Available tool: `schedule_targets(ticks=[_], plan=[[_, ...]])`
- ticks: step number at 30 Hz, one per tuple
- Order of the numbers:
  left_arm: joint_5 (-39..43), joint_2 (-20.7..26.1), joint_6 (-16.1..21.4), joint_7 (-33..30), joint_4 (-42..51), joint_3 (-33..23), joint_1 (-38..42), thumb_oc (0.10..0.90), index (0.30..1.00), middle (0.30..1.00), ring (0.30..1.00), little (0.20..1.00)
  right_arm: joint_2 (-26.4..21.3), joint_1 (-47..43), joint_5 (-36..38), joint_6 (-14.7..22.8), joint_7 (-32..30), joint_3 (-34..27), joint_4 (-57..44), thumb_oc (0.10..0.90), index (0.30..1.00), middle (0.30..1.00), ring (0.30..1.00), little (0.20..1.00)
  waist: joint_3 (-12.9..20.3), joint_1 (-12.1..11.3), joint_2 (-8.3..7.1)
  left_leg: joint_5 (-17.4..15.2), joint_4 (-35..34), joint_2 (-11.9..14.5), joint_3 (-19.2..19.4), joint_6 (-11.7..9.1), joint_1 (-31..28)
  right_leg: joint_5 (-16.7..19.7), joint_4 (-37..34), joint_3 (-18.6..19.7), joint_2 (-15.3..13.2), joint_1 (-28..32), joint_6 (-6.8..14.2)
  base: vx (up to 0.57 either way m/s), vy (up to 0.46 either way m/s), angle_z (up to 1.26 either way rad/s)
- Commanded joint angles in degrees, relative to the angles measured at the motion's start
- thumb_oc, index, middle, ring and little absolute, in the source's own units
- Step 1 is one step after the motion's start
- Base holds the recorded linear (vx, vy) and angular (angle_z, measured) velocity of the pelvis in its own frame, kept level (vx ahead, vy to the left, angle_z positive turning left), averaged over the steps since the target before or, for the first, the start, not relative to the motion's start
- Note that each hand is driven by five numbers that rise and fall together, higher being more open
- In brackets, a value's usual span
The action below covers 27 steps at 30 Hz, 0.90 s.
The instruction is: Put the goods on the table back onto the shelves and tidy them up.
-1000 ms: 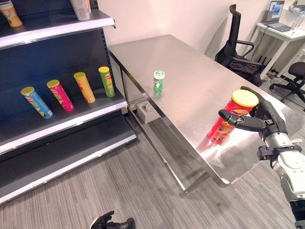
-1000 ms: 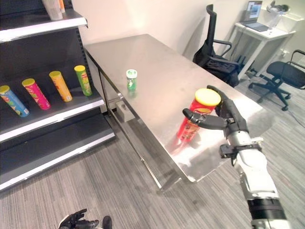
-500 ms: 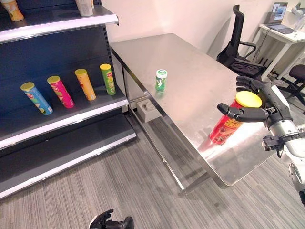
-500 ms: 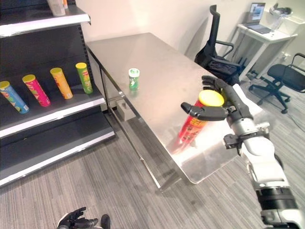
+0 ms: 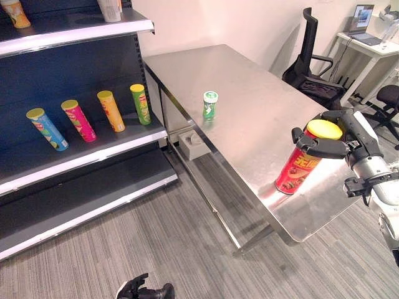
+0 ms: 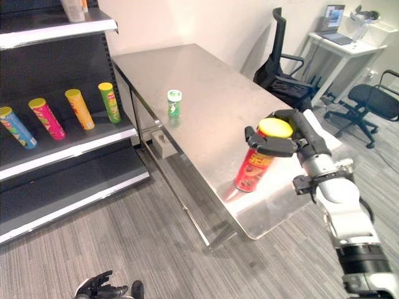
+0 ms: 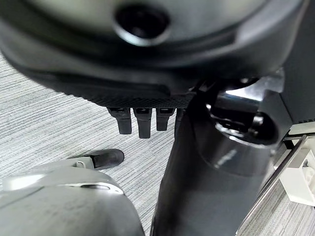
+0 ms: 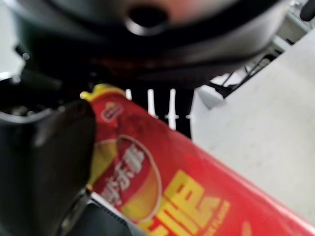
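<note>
Right hand (image 5: pixel 349 140): curled around the top of the red can (image 5: pixel 300 166), thumb wrapped across the near side just under the yellow lid, fingers round the far side.
Red can: upright, its base down on the table (image 5: pixel 249 112) near the table's front right corner.
Right wrist view: the red can (image 8: pixel 197 196) lay right against the hand (image 8: pixel 44 162), the thumb pressed to its side.
Left hand (image 5: pixel 146 290): hung low over the floor, well apart from the table, fingers loosely curled and holding nothing.
Green can (image 5: pixel 209 104): small, upright, white-lidded, stood near the table's shelf-side edge, well apart from the red can.
Shelves (image 5: pixel 93 149): stood just beside the table's far left end.
Middle shelf: four cans upright in a row, blue (image 5: pixel 47 130), pink (image 5: pixel 78 121), orange (image 5: pixel 110 111), then green tube (image 5: pixel 139 104) nearest the table.
Top shelf: an orange item (image 5: pixel 15 12) and a pale one (image 5: pixel 111 9) at the upper edge, too cropped to name.
Box (image 5: pixel 194 146): grey, on the floor under the table's shelf-side edge.
Chair (image 5: pixel 315 62): black, past the table's far side.
Desk (image 5: pixel 371 47): white, beyond the chair, with a laptop (image 5: pixel 363 18) on it.
</note>
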<state>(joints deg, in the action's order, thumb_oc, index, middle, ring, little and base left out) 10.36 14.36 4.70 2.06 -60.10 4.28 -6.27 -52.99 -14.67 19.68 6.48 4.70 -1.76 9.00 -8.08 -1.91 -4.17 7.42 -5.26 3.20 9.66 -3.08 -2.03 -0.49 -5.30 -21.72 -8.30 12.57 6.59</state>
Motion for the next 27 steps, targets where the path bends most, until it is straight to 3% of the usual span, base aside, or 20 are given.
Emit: schedule_targets(ticks=[1, 7, 14, 17, 20, 23, 27], plan=[[-3.1, 2.7, 0.5, 0.2, -2.0, 2.1, -1.0, 0.800, 0.900, 0.900, 0.900, 0.900, -4.4, -4.7, -2.1, 4.2, -3.5, -3.4, -3.5, 0.400, 0.300, 0.300, 0.300, 0.300, 4.0, -1.7, 0.17, -7.1, 0.6, 3.6, 2.9, -2.6, -4.4, 0.4, 0.4, 1.8, -2.0, -2.9, 2.8, 0.01, -0.047, 0.00], [-2.1, 3.4, 0.3, -0.6, -0.7, -0.3, -1.6, 0.800, 0.900, 0.900, 0.900, 0.900, 0.5, -2.7, -5.9, 5.9, -9.1, -10.4, -11.9, 0.400, 0.300, 0.300, 0.300, 0.300, 3.8, -2.2, 1.12, -6.5, 1.0, 4.7, 1.6, -3.1, -4.1, -0.9, 0.3, 1.8, -0.8, -2.6, 1.9, 0.00, -0.091, 0.01], [-1.6, 3.7, -0.1, -0.6, -0.1, -1.1, -2.6, 0.800, 0.900, 0.900, 0.900, 0.900, 3.7, -4.6, -6.3, 7.1, -11.3, -11.4, -17.4, 0.400, 0.300, 0.300, 0.300, 0.300, 2.5, -3.7, 2.22, -4.0, 1.6, 7.3, -1.0, -4.8, -1.6, -2.4, 0.3, 1.0, 1.9, -3.6, 0.5, -0.06, -0.125, 0.19], [-0.9, 4.0, -0.1, -0.9, 0.7, -0.8, -2.5, 0.800, 0.900, 0.900, 0.900, 0.900, 4.0, -6.1, -5.3, 7.8, -12.1, -10.8, -18.5, 0.400, 0.300, 0.300, 0.300, 0.300, 0.3, -5.0, 2.74, -2.7, 3.9, 7.9, -2.7, -5.9, 2.3, -3.1, 0.3, -0.7, 2.4, -3.9, -0.1, -0.16, -0.084, 0.35], [-0.1, 3.9, -0.3, -1.2, 1.8, -0.3, -1.8, 0.800, 0.900, 0.900, 0.900, 0.900, 2.6, -6.6, -6.0, 7.7, -13.3, -11.3, -18.6, 0.400, 0.300, 0.300, 0.300, 0.300, -1.2, -4.8, 2.83, -1.5, 7.3, 9.9, -0.3, -6.3, 6.5, -3.5, 0.3, -4.9, 1.5, -3.6, -0.3, -0.14, 0.030, 0.83], [-1.4, 3.2, -0.2, -1.0, 1.5, 0.1, -2.5, 0.800, 0.900, 0.900, 0.900, 0.900, 2.3, -7.0, -6.9, 7.2, -14.0, -11.5, -17.9, 0.400, 0.300, 0.300, 0.300, 0.300, -0.7, -4.5, 3.46, -0.9, 5.8, 12.5, 0.9, -7.0, 4.8, -2.6, 0.3, -6.7, 0.6, -3.1, 0.3, -0.01, 0.160, 0.59], [-0.9, 3.6, 0.5, -2.7, 0.6, 0.1, -1.2, 0.800, 0.900, 0.900, 0.900, 0.900, 0.1, -7.8, -6.8, 7.3, -14.9, -11.5, -17.6, 0.400, 0.300, 0.300, 0.300, 0.300, -0.5, -3.0, 4.02, 2.5, 2.4, 18.9, 1.4, -9.1, 2.8, -0.4, 0.6, -8.5, -4.0, -4.8, 2.6, -0.06, 0.357, 0.27]])
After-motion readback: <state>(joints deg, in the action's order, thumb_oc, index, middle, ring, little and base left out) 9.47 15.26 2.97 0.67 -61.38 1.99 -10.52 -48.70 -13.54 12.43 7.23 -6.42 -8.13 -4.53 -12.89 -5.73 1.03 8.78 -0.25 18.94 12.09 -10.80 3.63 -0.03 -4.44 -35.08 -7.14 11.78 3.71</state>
